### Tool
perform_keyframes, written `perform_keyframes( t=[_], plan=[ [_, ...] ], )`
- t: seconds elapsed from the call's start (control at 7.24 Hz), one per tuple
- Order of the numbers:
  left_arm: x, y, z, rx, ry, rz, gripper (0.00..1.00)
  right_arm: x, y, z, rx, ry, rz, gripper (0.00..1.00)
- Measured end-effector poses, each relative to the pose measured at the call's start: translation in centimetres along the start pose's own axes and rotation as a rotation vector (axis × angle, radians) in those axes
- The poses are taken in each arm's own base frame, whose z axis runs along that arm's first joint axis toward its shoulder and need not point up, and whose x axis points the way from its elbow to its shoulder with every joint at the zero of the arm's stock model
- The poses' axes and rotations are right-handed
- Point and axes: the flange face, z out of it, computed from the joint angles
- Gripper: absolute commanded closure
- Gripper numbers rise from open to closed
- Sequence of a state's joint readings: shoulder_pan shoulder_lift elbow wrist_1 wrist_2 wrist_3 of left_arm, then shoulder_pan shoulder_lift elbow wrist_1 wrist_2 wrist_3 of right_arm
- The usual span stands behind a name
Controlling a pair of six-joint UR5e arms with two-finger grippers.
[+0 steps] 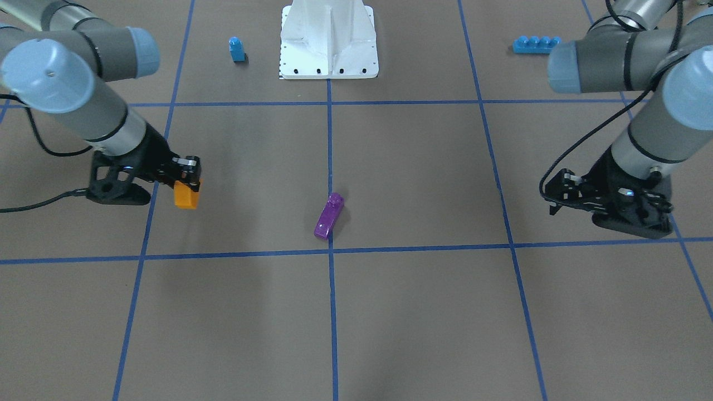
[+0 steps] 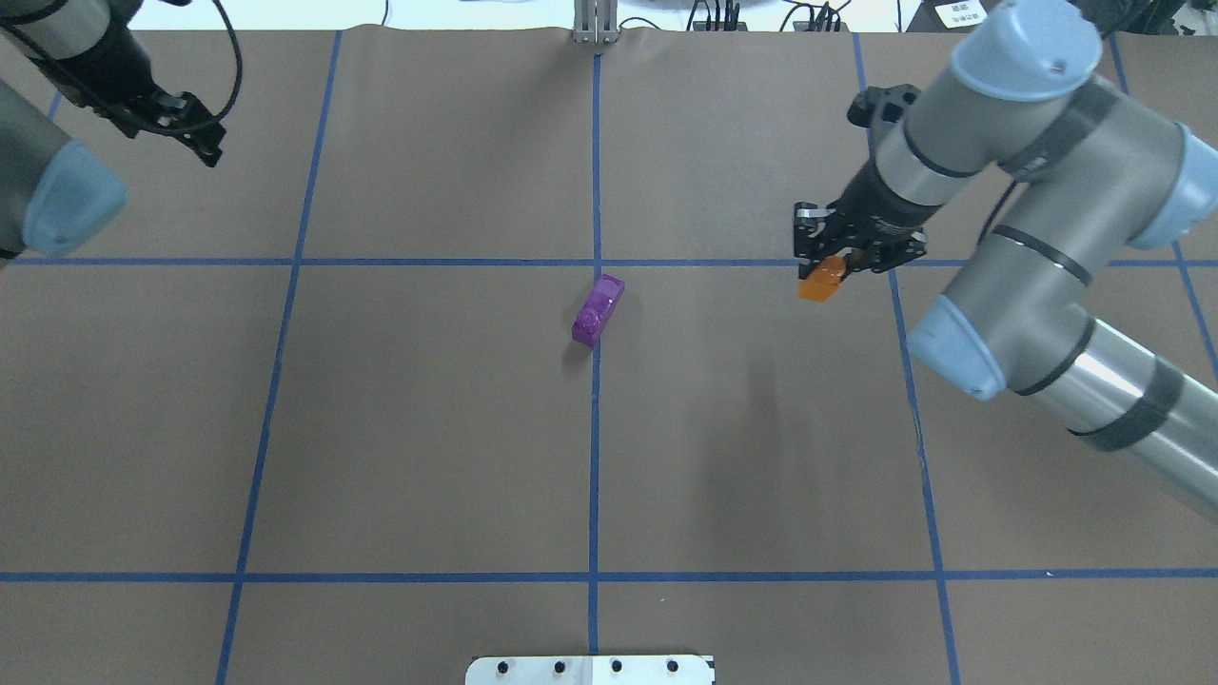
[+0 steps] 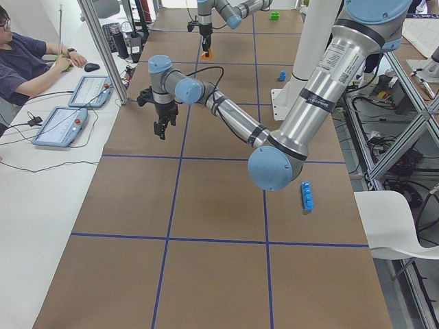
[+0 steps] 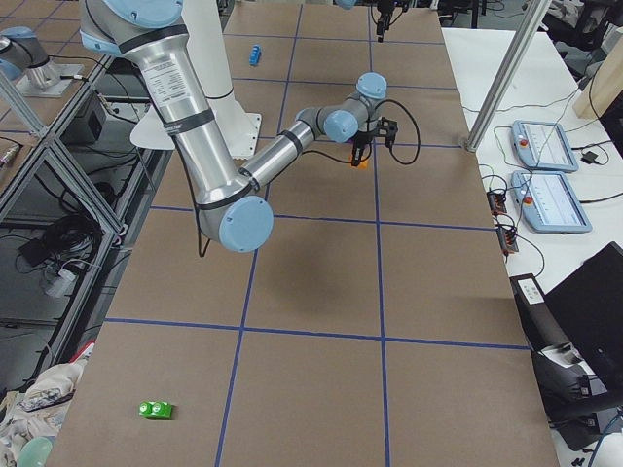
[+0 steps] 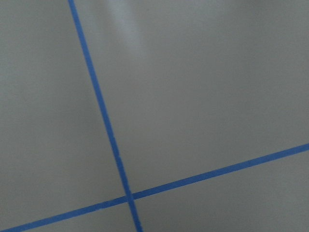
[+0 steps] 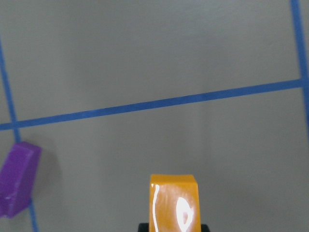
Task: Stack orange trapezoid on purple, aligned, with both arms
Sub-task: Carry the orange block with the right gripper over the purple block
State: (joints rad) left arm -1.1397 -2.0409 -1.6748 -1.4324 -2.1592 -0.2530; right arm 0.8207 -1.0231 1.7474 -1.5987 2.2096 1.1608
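Note:
The orange trapezoid (image 1: 186, 195) hangs in my right gripper (image 1: 188, 179), which is shut on its top and holds it clear of the table. It also shows in the overhead view (image 2: 820, 283) and close up in the right wrist view (image 6: 174, 203). The purple block (image 1: 328, 216) lies on the table's centre line, apart from the orange one (image 2: 598, 309), and sits at the lower left of the right wrist view (image 6: 17, 186). My left gripper (image 1: 557, 195) is far off at the other side (image 2: 211, 152), empty, and its jaws look open.
A small blue one-stud block (image 1: 237, 49) and a long blue four-stud brick (image 1: 536, 44) lie near the white robot base (image 1: 328, 39). A green block (image 4: 156, 410) lies at the table's end. An operator (image 3: 27, 62) sits beside the table.

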Motion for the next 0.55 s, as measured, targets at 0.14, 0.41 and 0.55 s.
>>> perform_keyframes(
  t=[0.14,0.41,0.55],
  plan=[
    [-3.9,1.4,0.2,-0.013,-0.017,0.014,0.0,-6.7,1.2,0.3,-0.002,0.018,0.073,1.0],
    [-10.3,4.2,0.9,-0.043,-0.042,0.043,0.0,-16.9,3.2,2.1,0.008,0.052,0.255,1.0],
    [-12.0,4.9,1.2,-0.053,-0.047,0.051,0.0,-19.4,4.4,3.6,0.021,0.071,0.308,1.0]
  ],
)
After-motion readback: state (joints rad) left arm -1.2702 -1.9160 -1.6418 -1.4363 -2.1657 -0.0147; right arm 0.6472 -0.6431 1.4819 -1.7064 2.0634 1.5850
